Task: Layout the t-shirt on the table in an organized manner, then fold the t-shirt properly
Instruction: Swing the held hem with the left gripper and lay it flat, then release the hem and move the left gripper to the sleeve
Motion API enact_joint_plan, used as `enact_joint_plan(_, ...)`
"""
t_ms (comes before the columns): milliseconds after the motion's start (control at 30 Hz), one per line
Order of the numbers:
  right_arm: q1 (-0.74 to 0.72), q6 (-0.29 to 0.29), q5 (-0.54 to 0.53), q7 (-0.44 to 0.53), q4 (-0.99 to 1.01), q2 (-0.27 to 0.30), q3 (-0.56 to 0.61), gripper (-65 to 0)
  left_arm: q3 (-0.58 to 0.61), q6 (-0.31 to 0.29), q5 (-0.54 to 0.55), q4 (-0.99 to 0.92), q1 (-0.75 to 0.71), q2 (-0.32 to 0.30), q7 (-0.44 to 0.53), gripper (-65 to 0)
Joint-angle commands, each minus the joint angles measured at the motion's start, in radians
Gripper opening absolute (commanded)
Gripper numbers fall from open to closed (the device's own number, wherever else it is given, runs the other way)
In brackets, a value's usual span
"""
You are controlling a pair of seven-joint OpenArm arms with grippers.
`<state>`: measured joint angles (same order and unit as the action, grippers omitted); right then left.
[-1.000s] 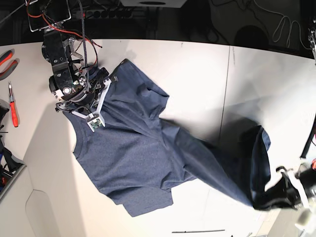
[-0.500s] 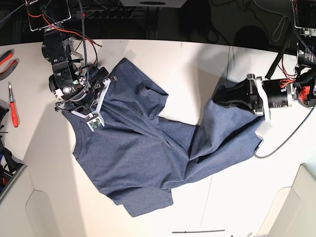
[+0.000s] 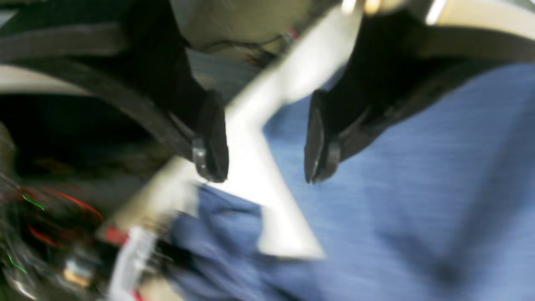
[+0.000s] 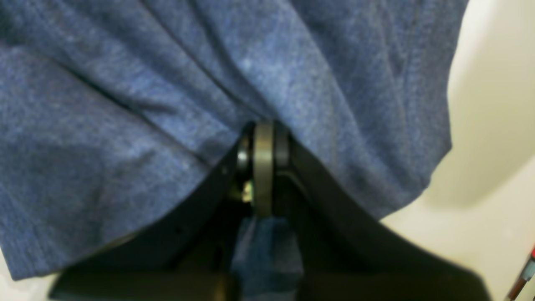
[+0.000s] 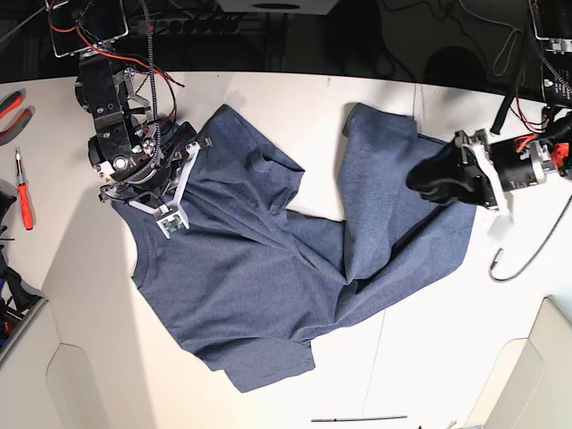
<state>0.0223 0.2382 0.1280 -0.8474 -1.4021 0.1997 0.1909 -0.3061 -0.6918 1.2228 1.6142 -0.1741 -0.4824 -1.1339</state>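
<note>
The navy-blue t-shirt (image 5: 250,277) lies spread across the table (image 5: 357,98), with one part stretched up toward the far right (image 5: 384,161). My right gripper (image 5: 170,214) sits at the shirt's upper left edge. In the right wrist view it (image 4: 263,167) is shut on a bunched fold of the t-shirt (image 4: 167,83). My left gripper (image 5: 418,179) hovers at the shirt's right part. Its wrist view is blurred but shows the left gripper (image 3: 265,159) open, with t-shirt fabric (image 3: 397,188) and bare table beneath and nothing between the fingers.
A red screwdriver (image 5: 25,192) and red-handled pliers (image 5: 9,107) lie at the table's left edge. A loose cable (image 5: 518,259) trails near the left arm. A thin dark rod (image 5: 357,417) lies at the front edge. Raised white ledges sit at both front corners.
My left arm carried the shirt's right part from the near right corner up to the far right, laid it out flatter, and opened its jaws. The right gripper has kept its hold and place.
</note>
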Motion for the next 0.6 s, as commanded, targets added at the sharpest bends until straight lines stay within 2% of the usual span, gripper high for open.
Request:
enact_joint_plan(0, 0.020, 0.002, 0.018, -0.103, 0.024, 0.014, -0.002, -65.0, -0.044, -0.006, -0.019, 0.014, 0.011, -0.019, 0.064, -32.0)
enact_joint_plan(133, 0.020, 0.002, 0.018, -0.103, 0.024, 0.014, -0.002, -65.0, -0.154, -0.006, -0.257, -0.007, 0.011, -0.019, 0.230, -32.1)
enact_joint_plan(233, 0.019, 0.002, 0.018, -0.103, 0.024, 0.014, -0.002, -65.0, -0.166, 0.045, -0.389, -0.086, 0.023, -0.019, 0.319, -32.2)
enact_joint_plan(267, 0.020, 0.002, 0.018, -0.103, 0.024, 0.013, -0.002, -65.0, -0.161, 0.059, -0.401, -0.129, 0.036, -0.019, 0.323, -32.2)
enact_joint_plan(400, 0.019, 0.002, 0.018, -0.103, 0.024, 0.014, -0.002, -65.0, -0.137, 0.060, -0.402, -0.361, 0.124, -0.019, 0.323, -32.2)
enact_joint_plan(467, 0.020, 0.002, 0.018, -0.104, 0.024, 0.014, -0.002, -65.0, -0.137, 0.060, -0.437, -0.478, 0.171, -0.019, 0.323, -32.8)
enact_joint_plan(567, 0.020, 0.002, 0.018, -0.103, 0.024, 0.014, -0.002, -65.0, -0.137, 0.056, -0.491, -0.592, 0.209, -0.019, 0.331, -39.9)
